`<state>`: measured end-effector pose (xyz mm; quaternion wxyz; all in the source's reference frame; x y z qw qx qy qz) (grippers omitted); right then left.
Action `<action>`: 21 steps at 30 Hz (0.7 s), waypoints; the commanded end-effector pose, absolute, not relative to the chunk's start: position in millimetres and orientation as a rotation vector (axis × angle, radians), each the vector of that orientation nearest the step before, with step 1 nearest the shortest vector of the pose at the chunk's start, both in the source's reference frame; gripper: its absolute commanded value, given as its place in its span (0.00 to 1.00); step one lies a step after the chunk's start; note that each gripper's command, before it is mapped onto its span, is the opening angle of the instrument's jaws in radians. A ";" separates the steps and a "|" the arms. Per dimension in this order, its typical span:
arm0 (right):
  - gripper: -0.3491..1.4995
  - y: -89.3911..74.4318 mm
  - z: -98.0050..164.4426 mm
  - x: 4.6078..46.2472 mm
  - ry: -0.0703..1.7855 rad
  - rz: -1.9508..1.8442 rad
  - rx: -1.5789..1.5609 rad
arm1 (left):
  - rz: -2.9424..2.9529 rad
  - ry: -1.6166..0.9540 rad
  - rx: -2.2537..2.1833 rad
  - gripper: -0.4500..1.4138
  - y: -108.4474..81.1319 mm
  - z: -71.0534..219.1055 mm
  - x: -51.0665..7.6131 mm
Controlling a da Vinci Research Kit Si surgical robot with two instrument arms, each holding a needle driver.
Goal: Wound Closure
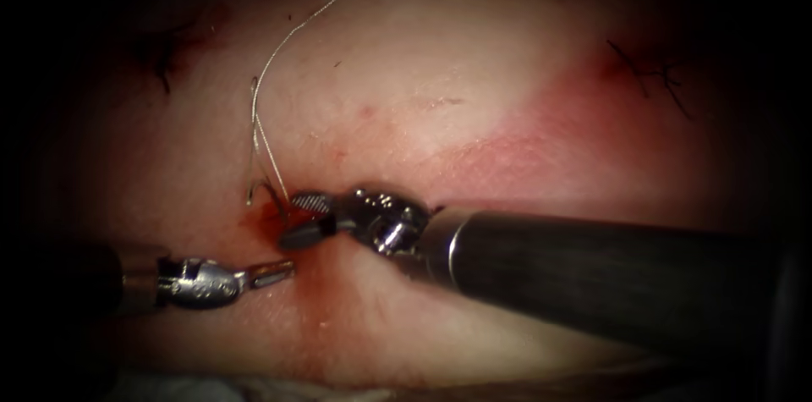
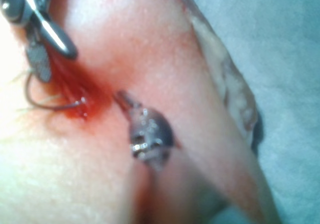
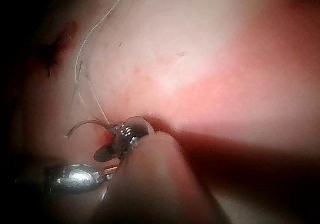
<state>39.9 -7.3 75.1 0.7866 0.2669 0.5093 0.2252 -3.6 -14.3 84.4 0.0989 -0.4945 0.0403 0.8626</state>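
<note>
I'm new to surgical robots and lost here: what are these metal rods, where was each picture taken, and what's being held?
This is bench practice: a two-armed robot stitches a cut in pale pink pork-belly tissue. The endoscope view looks down from above; the other two look along each arm's shaft. The right arm's tool, on the thick dark shaft, has open jaws over the red fluid and holds nothing. The left arm's tool grips nothing visible. The thin curved steel needle sits left of the cut, one end seemingly in tissue, trailing pale thread.
</note>
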 end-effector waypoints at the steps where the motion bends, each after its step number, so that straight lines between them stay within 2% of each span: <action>1: 0.68 -8.1 75.4 40.1 1.082 0.478 0.581 | 2.549 0.113 -1.464 0.03 -15.0 85.0 -4.2; 2: 0.74 -8.1 75.2 40.1 1.066 0.529 0.616 | 2.549 0.113 -1.464 0.03 -15.0 85.0 -4.2; 3: 0.86 -8.2 75.0 40.2 1.050 0.575 0.648 | 2.549 0.113 -1.464 0.03 -15.0 85.0 -4.2; 5: 0.93 -8.2 74.4 40.3 1.057 0.566 0.646 | 2.549 0.113 -1.464 0.03 -15.0 85.0 -4.2; 6: 0.93 -8.2 74.1 40.3 1.061 0.556 0.654 | 2.549 0.113 -1.464 0.03 -15.0 85.0 -4.2; 8: 0.84 -7.8 72.7 40.1 1.105 0.422 0.587 | 2.549 0.113 -1.464 0.03 -15.0 85.0 -4.2; 10: 0.65 -7.6 71.9 39.8 1.154 0.245 0.482 | 2.549 0.113 -1.464 0.03 -15.0 85.0 -4.2; 11: 0.62 -7.1 71.5 39.7 1.190 0.120 0.423 | 2.549 0.113 -1.464 0.03 -15.0 85.0 -4.2; 18: 0.62 -6.2 72.8 39.1 1.200 -0.133 0.273 | 2.554 0.117 -1.466 0.02 -15.1 85.0 -4.2; 21: 0.58 -5.6 74.1 38.9 1.198 -0.194 0.213 | 2.554 0.117 -1.466 0.02 -15.1 85.0 -4.2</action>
